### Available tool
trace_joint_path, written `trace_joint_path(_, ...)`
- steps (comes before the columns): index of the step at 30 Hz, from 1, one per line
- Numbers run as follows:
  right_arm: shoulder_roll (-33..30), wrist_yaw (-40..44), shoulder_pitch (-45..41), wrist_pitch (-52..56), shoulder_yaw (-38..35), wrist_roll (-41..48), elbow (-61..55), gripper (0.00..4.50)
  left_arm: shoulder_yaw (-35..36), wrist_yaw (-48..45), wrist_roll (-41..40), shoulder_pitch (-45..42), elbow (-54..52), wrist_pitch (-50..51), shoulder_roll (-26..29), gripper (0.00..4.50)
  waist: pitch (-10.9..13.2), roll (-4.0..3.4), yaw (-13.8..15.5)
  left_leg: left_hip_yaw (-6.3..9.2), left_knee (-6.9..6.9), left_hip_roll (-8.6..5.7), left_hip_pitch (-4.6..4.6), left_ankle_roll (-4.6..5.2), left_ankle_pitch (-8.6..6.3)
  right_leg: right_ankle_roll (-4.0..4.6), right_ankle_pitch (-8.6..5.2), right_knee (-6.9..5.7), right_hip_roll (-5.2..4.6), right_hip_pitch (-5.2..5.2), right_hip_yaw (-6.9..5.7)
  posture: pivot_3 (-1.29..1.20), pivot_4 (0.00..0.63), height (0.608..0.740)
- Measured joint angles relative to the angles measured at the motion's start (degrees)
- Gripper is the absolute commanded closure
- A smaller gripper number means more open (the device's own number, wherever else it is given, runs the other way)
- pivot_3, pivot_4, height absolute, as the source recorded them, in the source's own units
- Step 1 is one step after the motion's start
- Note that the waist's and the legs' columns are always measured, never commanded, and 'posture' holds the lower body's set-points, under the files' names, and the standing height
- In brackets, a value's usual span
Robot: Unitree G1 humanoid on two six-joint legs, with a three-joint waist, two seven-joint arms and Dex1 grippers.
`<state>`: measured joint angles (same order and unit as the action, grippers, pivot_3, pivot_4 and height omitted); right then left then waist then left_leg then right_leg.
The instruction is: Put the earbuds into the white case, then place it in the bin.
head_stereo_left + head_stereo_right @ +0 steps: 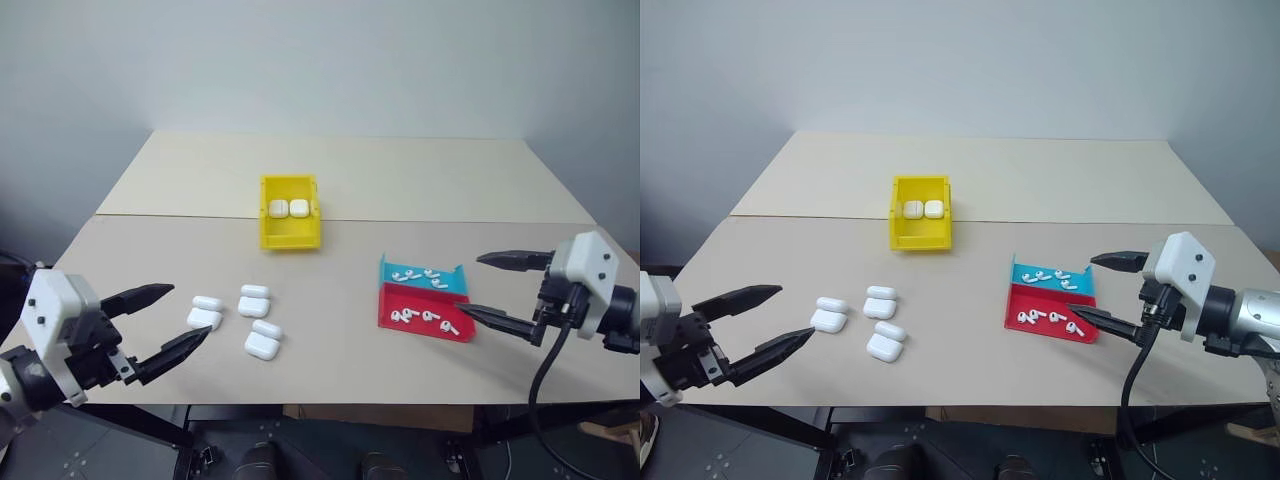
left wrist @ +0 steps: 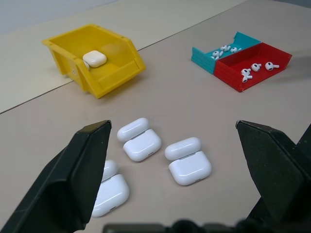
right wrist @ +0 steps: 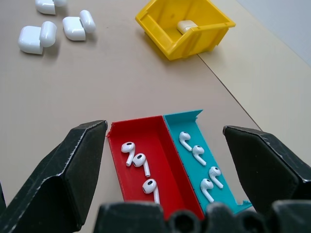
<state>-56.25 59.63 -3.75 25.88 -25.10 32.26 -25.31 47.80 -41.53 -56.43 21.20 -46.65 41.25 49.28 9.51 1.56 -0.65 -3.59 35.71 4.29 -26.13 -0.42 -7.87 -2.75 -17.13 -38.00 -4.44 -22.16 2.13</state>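
- The table (image 1: 150, 260) carried everything; both arms hung above its near edge, well apart from each other.
- The left gripper (image 1: 168, 320) stood with its black fingers spread wide and empty, just beside the group of open cases; the right gripper (image 1: 500, 290) was likewise spread and empty, near the two trays.
- The bin (image 1: 288, 238) sat toward the middle of the table, already holding two closed white cases (image 1: 289, 208) side by side; by my reading, two rounds of the task were done.
- The teal tray (image 1: 420, 275) and the red tray (image 1: 425, 322) lay touching each other, right of the bin; four earbuds rested in the teal one, and the red tray earbuds (image 3: 141, 167) numbered four.
- Three open cases (image 1: 255, 300) lay with lids flipped back near the left gripper; no earbud showed in them.
- Left to do, as I judged: fill a case, shut it, bin it.
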Motion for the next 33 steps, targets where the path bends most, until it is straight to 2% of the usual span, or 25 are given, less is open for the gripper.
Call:
trace_joint_path(6,0.0,0.1,-0.2,0.0,0.1,0.0,0.2,0.0,0.1,-1.4,-1.4,2.2,-0.2,-0.6,0.0,0.03,0.0,0.0,0.0,-0.01,0.0,0.02,0.0,0.0,0.0,0.01,-0.01,-0.01,0.0,-0.01,0.0,0.0,0.15,0.74)
trace_joint_path(14,0.0,0.0,-0.4,0.0,0.9,-0.1,0.5,0.0,0.5,4.7,-4.5,-0.4,-0.9,2.7,3.6,0.03,0.0,0.0,0.0,-0.02,0.01,0.01,0.0,0.0,0.0,0.0,0.0,-0.01,0.0,0.0,0.01,0.0,0.15,0.74)
trace_joint_path(19,0.0,-0.3,-2.0,0.0,2.1,-0.1,1.3,0.0,-1.6,15.0,-1.4,-4.1,-4.4,5.9,7.4,0.03,0.0,0.0,0.0,-0.03,0.02,0.0,0.01,0.01,0.0,-0.01,0.01,-0.01,0.01,0.01,0.05,0.0,0.15,0.74)
trace_joint_path(21,0.0,-0.7,-2.8,-0.1,2.3,-0.1,1.3,0.0,-3.9,19.4,-2.9,-7.2,-4.7,8.9,10.0,0.03,0.0,0.01,0.2,0.0,0.03,0.01,0.03,0.01,0.0,-0.02,0.01,-0.04,0.02,0.02,0.02,0.0,0.15,0.74)
trace_joint_path(24,0.0,-1.1,-3.8,-0.1,2.8,-0.1,1.2,0.0,-6.3,25.7,-8.2,-11.4,-3.9,14.1,14.1,0.03,0.0,0.02,0.1,-0.05,0.02,0.01,0.03,0.02,-0.03,-0.03,0.01,-0.03,0.01,0.0,0.1,0.0,0.15,0.74)
trace_joint_path(28,0.3,-1.6,-3.8,-0.1,2.9,0.0,0.8,0.0,-8.6,34.9,-23.2,-13.5,1.3,22.0,23.9,0.03,0.0,0.04,0.0,-0.05,0.01,0.04,0.02,0.02,-0.07,-0.04,0.0,-0.05,0.04,-0.05,0.11,0.0,0.15,0.74)
trace_joint_path(32,2.4,-3.9,-3.7,0.0,2.9,0.4,-0.7,0.0,-15.0,48.2,-48.9,-13.3,13.9,23.2,43.4,0.03,0.0,0.08,0.1,-0.1,0.03,0.05,0.12,0.01,-0.07,-0.06,0.02,-0.09,-0.01,-0.01,0.17,0.0,0.15,0.74)
trace_joint_path(33,3.0,-4.5,-3.5,0.0,2.9,0.5,-1.3,0.0,-16.6,49.5,-52.1,-13.7,16.5,22.6,46.2,0.03,0.0,0.07,0.1,-0.14,0.02,0.03,0.12,0.01,-0.07,-0.06,0.02,-0.07,0.0,-0.01,0.18,0.0,0.15,0.74)
